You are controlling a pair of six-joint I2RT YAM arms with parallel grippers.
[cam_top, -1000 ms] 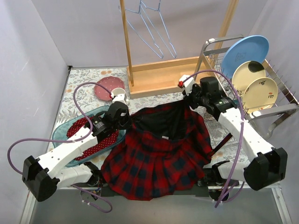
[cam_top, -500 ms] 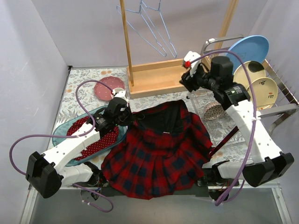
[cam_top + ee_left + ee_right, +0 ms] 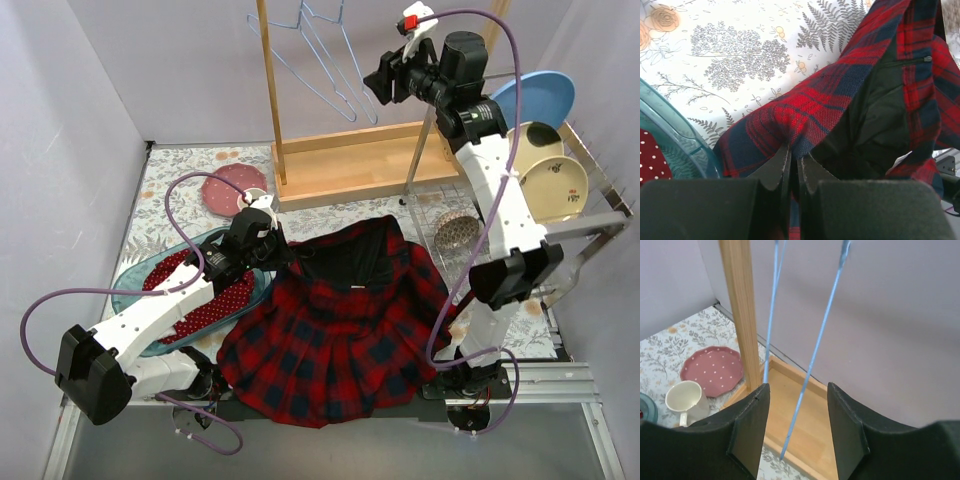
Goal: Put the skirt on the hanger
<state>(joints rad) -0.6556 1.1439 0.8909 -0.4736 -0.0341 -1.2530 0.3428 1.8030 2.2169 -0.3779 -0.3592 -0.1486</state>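
A red and navy plaid skirt lies spread on the table, its black lining showing at the waist. My left gripper is shut on the left edge of the waistband; the left wrist view shows the plaid skirt pinched between the closed left gripper. A light blue wire hanger hangs from the wooden rack. My right gripper is raised high beside it and stands open. In the right wrist view a hanger wire runs down between the spread right gripper, untouched.
The wooden rack stands at the back centre. A dish rack with plates is at the right, with a small bowl beside it. A pink dotted plate, a white mug and a teal tray holding red dotted cloth sit on the left.
My right gripper let go of the skirt's waist, opened, and rose up and back to the hanger. The freed side of the skirt dropped to the table. The left gripper kept its hold.
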